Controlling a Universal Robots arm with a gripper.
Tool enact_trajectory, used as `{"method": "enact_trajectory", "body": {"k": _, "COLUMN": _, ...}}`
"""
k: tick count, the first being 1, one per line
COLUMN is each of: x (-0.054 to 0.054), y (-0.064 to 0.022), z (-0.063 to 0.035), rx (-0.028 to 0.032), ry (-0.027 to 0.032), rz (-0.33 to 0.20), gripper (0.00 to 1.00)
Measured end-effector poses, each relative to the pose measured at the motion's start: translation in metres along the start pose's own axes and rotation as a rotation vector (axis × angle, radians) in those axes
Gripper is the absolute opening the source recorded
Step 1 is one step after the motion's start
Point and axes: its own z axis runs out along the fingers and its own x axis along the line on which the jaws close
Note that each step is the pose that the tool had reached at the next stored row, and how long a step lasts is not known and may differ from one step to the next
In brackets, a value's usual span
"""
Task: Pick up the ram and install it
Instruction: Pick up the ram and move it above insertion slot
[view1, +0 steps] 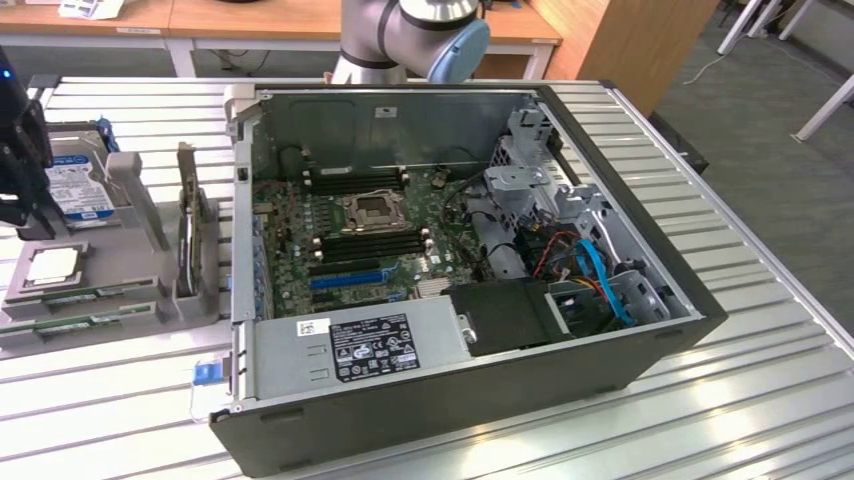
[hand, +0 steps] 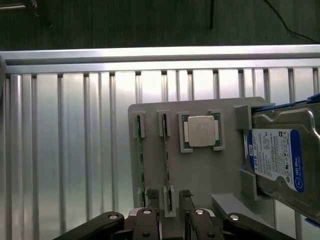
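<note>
The end effector (hand: 168, 194) hangs over the grey holder (hand: 210, 175) on the bench, jaws apart, straddling the near end of the ram (hand: 166, 150).

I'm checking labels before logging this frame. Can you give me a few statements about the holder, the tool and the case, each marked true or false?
1. The ram and a second stick stand on edge in the gray holder. True.
2. The tool grips the hard drive. False: it is open, astride the ram.
3. The processor chip lies between the ram and the hard drive. True.
4. The computer case is closed. False: it is open, with the motherboard showing.
</note>
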Motion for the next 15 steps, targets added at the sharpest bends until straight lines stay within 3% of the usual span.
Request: {"method": "enact_trajectory", "body": {"k": 15, "x": 0.001, "y": -0.0006, "z": 0.0126, "rx": 0.0, "ry": 0.0001, "rz": 0.0, "gripper": 0.3}}
